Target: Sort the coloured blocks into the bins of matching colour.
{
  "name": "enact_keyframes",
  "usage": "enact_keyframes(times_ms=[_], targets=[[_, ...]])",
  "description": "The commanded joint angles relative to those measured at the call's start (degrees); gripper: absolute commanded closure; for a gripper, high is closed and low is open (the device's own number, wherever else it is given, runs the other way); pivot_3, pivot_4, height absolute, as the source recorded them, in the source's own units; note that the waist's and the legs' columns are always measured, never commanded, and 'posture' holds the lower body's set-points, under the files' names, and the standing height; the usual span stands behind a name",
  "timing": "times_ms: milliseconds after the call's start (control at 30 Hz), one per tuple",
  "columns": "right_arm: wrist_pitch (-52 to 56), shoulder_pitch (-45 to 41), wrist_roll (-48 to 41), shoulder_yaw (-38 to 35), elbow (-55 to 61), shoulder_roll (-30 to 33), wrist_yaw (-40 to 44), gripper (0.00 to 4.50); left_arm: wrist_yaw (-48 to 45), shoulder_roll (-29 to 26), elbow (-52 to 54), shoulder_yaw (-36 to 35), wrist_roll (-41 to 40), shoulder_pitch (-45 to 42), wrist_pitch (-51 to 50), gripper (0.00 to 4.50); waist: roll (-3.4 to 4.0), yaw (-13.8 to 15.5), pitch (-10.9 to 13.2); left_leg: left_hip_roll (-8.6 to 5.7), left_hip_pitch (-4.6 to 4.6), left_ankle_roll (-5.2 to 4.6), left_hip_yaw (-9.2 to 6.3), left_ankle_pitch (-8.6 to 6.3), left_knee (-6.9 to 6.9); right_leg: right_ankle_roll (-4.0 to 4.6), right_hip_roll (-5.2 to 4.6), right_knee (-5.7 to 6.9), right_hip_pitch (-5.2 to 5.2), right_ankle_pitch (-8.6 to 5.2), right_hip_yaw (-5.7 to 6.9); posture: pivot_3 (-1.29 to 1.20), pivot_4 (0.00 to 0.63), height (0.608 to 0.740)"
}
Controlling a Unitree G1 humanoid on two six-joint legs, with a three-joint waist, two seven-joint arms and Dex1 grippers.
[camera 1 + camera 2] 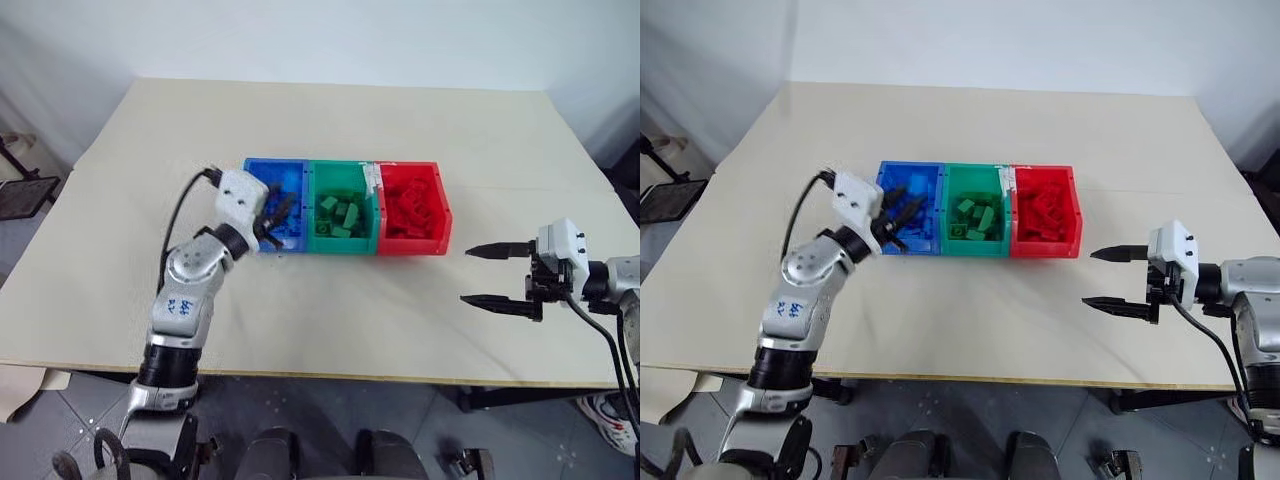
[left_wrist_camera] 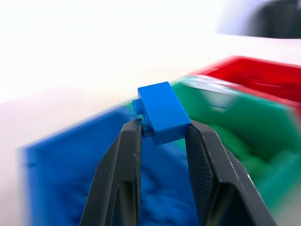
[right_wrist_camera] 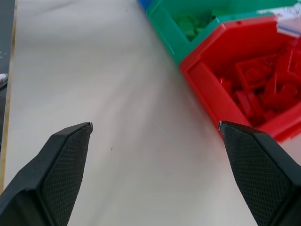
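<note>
Three joined bins stand in a row mid-table: blue bin (image 1: 256, 166), green bin (image 1: 342, 240), red bin (image 1: 413, 244), each holding several blocks of its own colour. My left gripper (image 2: 162, 128) is shut on a small blue block (image 2: 161, 112), raised at the blue bin's near left corner. In the head views that gripper (image 1: 276, 220) overlaps the blue bin's front wall. My right gripper (image 1: 492, 274) hovers open over bare table to the right of the red bin, nothing between its fingers. In the right wrist view the red bin (image 3: 221, 94) lies ahead of it.
The cream tabletop (image 1: 330, 110) stretches wide behind and beside the bins. Its front edge (image 1: 330, 375) runs close below both arms. A dark stand (image 1: 25, 185) sits off the table's left side.
</note>
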State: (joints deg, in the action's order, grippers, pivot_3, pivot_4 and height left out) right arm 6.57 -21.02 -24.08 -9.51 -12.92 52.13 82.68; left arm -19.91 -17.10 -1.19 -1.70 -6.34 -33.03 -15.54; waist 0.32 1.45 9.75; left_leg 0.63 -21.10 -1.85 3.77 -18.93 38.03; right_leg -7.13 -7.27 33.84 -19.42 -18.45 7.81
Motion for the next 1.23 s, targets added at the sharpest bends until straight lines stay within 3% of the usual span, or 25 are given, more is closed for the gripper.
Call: enact_keyframes(times_ms=[33,67,267,433,600,700,1033,1233], targets=[[-0.2,-0.4,-1.1,-1.9,1.9,0.6,-0.9,0.0,2.3,0.0,-5.5,-0.3,2.1,-3.2,2.8,3.52,-0.01,0.1,0.0,0.01,0.0,0.01,-0.01,0.0,0.01,0.0,0.02,0.01,-0.01,0.0,0.0,0.0,0.15,0.74],[-0.2,-0.5,-1.1,-1.8,1.9,0.5,-1.1,0.0,2.4,0.0,-7.3,-0.4,2.4,-4.0,3.6,3.52,-0.03,0.1,0.0,0.01,-0.03,0.01,-0.01,0.0,0.01,0.0,0.03,0.0,-0.02,0.0,0.0,0.0,0.15,0.74],[-0.3,-1.0,-1.0,-1.6,1.7,0.5,-1.6,0.0,2.3,-1.1,-10.5,0.1,4.2,-4.9,5.8,1.5,-0.04,0.3,0.0,-0.02,-0.05,0.01,-0.03,0.0,0.03,-0.04,0.01,0.0,-0.03,0.02,0.0,0.0,0.15,0.74],[-0.5,-1.9,-0.9,-1.1,0.9,0.4,-1.2,0.0,-4.9,-4.0,-5.3,0.6,0.9,-2.2,3.2,0.02,-0.04,0.1,0.0,-0.01,-0.04,0.0,-0.03,0.01,0.03,-0.05,0.02,0.01,-0.04,0.03,-0.02,0.0,0.15,0.74],[-1.2,-4.4,-0.8,-0.3,-2.1,0.1,0.3,0.0,-17.2,-10.2,9.3,-2.7,-10.4,6.6,-4.3,0.02,-0.04,-0.3,0.0,0.06,-0.04,0.02,-0.02,0.01,0.02,-0.05,0.05,0.01,-0.07,0.03,-0.09,0.0,0.15,0.74],[-1.7,-5.8,-0.8,0.0,-5.2,0.1,2.3,0.0,-26.4,-16.2,13.2,-6.6,-15.9,13.5,-2.4,0.02,-0.03,-0.3,0.0,0.1,-0.02,0.04,-0.04,0.01,0.01,-0.03,0.02,0.0,-0.06,0.02,-0.24,0.0,0.15,0.74],[-4.5,-8.9,1.3,0.3,-14.6,1.6,5.7,0.0,-38.2,-25.8,9.7,-19.8,-23.8,27.4,-0.9,0.02,-0.02,-0.4,0.0,0.06,-0.05,0.03,-0.12,-0.01,0.0,0.01,-0.24,-0.03,-0.04,0.0,-0.31,0.0,0.15,0.74],[-5.0,-9.6,1.8,0.9,-15.9,0.6,5.4,0.0,-39.4,-25.8,7.4,-21.3,-24.2,27.9,1.7,0.02,0.01,-0.4,0.0,0.07,-0.03,0.04,-0.08,-0.01,0.0,0.01,-0.26,-0.02,-0.05,-0.01,-0.31,0.0,0.15,0.74]])
